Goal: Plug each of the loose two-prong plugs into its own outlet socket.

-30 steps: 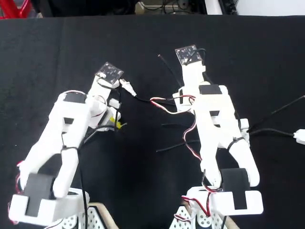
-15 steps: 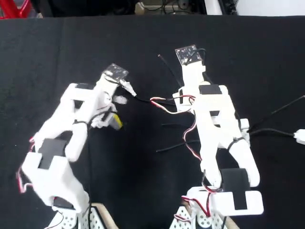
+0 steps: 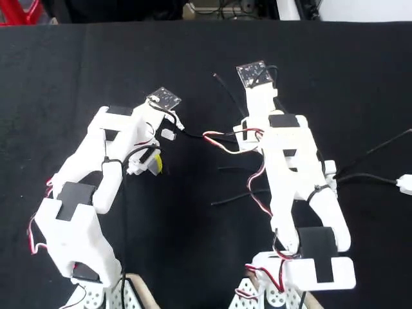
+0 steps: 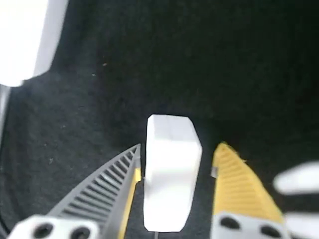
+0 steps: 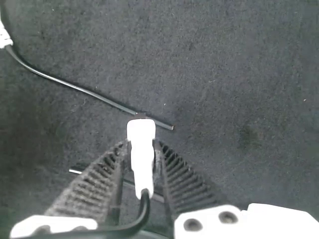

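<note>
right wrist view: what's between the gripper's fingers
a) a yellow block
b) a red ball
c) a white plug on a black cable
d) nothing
C: the white plug sits between the fingers of the right gripper, which close on both its sides, and its black cable runs out of its rear end.

In the left wrist view the white plug (image 4: 171,169) is wholly inside the frame, and I am not managing to tell whether the left hand (image 4: 180,147) is truly gripping it; a blurred white shape (image 4: 25,40) is getting cropped at a corner. Over in the high view a small white connector (image 3: 405,184) is getting cut off by the right edge.
</note>
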### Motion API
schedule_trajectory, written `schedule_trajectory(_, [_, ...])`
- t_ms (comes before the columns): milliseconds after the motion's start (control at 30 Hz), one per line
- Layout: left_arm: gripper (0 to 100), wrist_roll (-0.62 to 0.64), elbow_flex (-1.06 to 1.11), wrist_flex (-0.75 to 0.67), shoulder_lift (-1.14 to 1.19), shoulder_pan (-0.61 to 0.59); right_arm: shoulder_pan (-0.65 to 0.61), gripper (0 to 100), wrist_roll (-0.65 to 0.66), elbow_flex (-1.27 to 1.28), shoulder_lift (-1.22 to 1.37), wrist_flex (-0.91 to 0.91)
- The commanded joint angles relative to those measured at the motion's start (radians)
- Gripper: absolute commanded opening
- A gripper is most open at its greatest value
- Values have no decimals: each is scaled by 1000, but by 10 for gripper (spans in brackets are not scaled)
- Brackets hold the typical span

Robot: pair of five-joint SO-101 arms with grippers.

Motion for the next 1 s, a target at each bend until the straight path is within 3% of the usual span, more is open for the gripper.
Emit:
schedule_trajectory(0, [142, -14, -47, 81, -2, 8, 11, 12, 5, -54, -8, 5])
schedule_trajectory(167, [30, -2, -24, 206, -75, 104, 11, 12, 5, -54, -10, 6])
schedule_trajectory(367, [37, 40, 136, 163, -252, 246, 12, 12, 5, -54, -10, 8])
schedule_trajectory(433, [37, 35, 193, 89, -279, 263, 12, 12, 5, -54, -10, 8])
schedule_trajectory(500, [37, 35, 245, 12, -279, 254, 12, 12, 5, -54, -8, 8])
schedule_trajectory(633, [45, 32, 266, -3, -281, 217, 12, 12, 5, -54, -7, 8])
schedule_trajectory(833, [216, -37, 265, -3, -290, 140, 11, 12, 18, -54, -7, 8])
schedule_trajectory(967, [230, -41, 240, -3, -292, 99, 9, 12, 26, -53, -7, 8])
